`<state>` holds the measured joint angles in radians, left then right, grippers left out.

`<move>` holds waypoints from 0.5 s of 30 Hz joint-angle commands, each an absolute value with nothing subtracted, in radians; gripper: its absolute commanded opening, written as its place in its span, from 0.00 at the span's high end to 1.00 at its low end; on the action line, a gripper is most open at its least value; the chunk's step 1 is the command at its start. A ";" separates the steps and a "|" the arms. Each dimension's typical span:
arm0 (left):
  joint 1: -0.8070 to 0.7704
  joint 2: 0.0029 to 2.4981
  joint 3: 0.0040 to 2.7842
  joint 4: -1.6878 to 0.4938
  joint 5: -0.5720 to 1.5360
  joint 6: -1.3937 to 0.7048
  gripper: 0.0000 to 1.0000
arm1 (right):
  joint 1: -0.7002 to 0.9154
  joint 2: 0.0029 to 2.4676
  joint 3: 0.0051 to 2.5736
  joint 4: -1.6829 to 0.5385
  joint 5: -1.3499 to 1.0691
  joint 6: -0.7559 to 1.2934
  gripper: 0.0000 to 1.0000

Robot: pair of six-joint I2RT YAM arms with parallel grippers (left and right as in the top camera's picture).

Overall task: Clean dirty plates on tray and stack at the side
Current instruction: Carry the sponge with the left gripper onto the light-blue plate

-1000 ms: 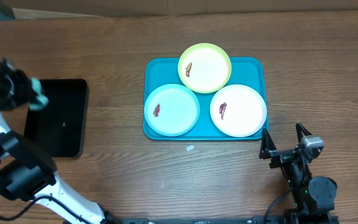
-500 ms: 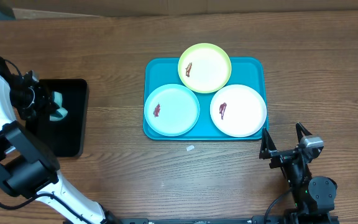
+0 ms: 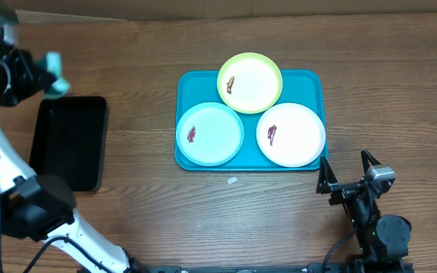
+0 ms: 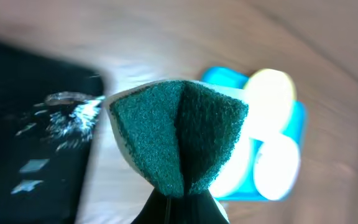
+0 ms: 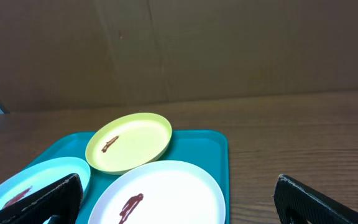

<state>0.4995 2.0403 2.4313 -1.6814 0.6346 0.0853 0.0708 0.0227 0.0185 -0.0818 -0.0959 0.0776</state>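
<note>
My left arm reaches up along the left edge of the worktop (image 3: 143, 205), and my left claw (image 4: 180, 206) hangs in the air just past the far end of the black tray (image 3: 70, 144). It is clamped on a folded sponge (image 4: 179, 137), dark green and fibrous on its face and pale at the edge. My left wrist view is blurred, but bright flecks show on the black tray's floor.

My right arm sits low at the near right edge of the worktop. My right claw (image 3: 346, 168) points toward the turquoise tray (image 3: 309, 80), its two fingers spread wide apart and gripping nothing, just short of the tray's near right corner.

All three plates lie in the turquoise tray, which sits mid-worktop. The yellow-green plate (image 3: 249, 82) is at the far side and overhangs the far rim. The bluish-white plate (image 3: 210, 134) is near left and the white plate (image 3: 290, 134) near right. Each plate carries a small reddish-brown smear on its left half.

The worktop is brown wood grain, with a tiny white scrap (image 3: 232, 180) lying just in front of the turquoise tray. Behind the worktop, my right wrist view shows a plain brown wall (image 5: 229, 43).
</note>
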 commanded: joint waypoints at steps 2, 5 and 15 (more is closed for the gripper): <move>0.291 2.027 2.431 -1.690 0.774 0.105 0.96 | 0.065 0.022 0.008 -0.077 -0.083 0.078 0.00; 0.145 2.027 2.378 -1.684 0.695 0.105 0.96 | 0.065 0.022 0.008 -0.077 -0.082 0.078 0.00; -0.298 2.029 1.951 -1.399 0.529 -0.052 0.96 | 0.065 0.022 0.008 -0.077 -0.083 0.078 0.00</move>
<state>-0.2192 2.0350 2.0609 -1.4651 0.6250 0.0536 0.0708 0.0223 0.0185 -0.0814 -0.0959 0.0780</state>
